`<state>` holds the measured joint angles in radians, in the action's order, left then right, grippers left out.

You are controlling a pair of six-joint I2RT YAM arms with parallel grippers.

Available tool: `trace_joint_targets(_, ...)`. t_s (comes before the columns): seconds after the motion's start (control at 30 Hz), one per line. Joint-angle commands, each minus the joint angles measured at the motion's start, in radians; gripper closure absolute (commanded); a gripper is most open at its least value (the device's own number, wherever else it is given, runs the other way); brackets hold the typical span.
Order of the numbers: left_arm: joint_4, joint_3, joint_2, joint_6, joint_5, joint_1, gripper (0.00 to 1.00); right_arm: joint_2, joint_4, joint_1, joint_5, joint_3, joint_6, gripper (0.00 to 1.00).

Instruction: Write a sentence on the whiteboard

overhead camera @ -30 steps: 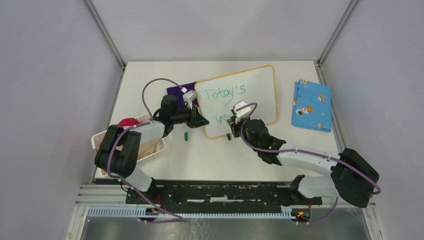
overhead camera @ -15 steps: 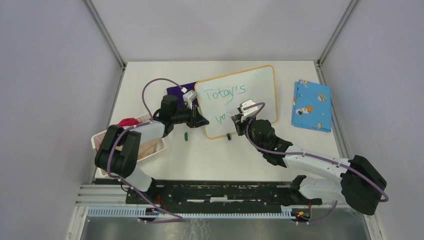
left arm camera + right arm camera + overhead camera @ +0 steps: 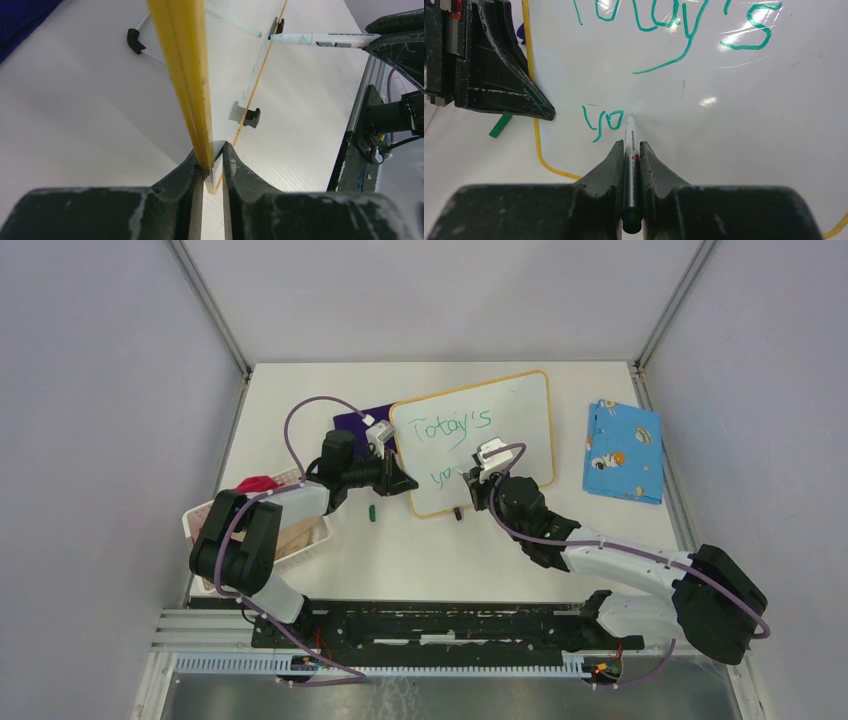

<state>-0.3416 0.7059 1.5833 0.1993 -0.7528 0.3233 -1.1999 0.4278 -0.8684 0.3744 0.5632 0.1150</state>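
The whiteboard (image 3: 500, 410) with its thin orange frame lies tilted on the table. Green marker writing (image 3: 452, 426) reads "Today's" with "yo" below it, also in the right wrist view (image 3: 674, 22). My left gripper (image 3: 408, 483) is shut on the whiteboard's left edge; in the left wrist view (image 3: 213, 159) the yellow frame (image 3: 185, 70) sits between the jaws. My right gripper (image 3: 477, 483) is shut on a green marker (image 3: 629, 150), tip just off the board, right of "yo" (image 3: 604, 121). The marker shows in the left wrist view (image 3: 320, 39).
A blue patterned cloth (image 3: 624, 451) lies right of the board. A purple cloth (image 3: 357, 426) lies behind the left gripper. A white basket (image 3: 312, 537) with a red cloth (image 3: 256, 484) sits at the left. A green marker cap (image 3: 371, 511) lies on the table.
The right gripper moved rightward with the marker from the "o". The left gripper has stayed on the board's edge.
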Motion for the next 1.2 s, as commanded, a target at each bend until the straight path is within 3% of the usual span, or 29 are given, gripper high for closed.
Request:
trace_joint_targets(0.0,0.035,0.012,0.02,-0.095,0.102,0.011,0.98,-0.007,0.043,0.004,-0.002,0.05,0.002,1.0)
trace_joint_targets(1.17,0.038,0.012,0.022,-0.097,0.101,0.013,0.98,0.032,0.022,0.012,0.046,-0.053,0.019,1.0)
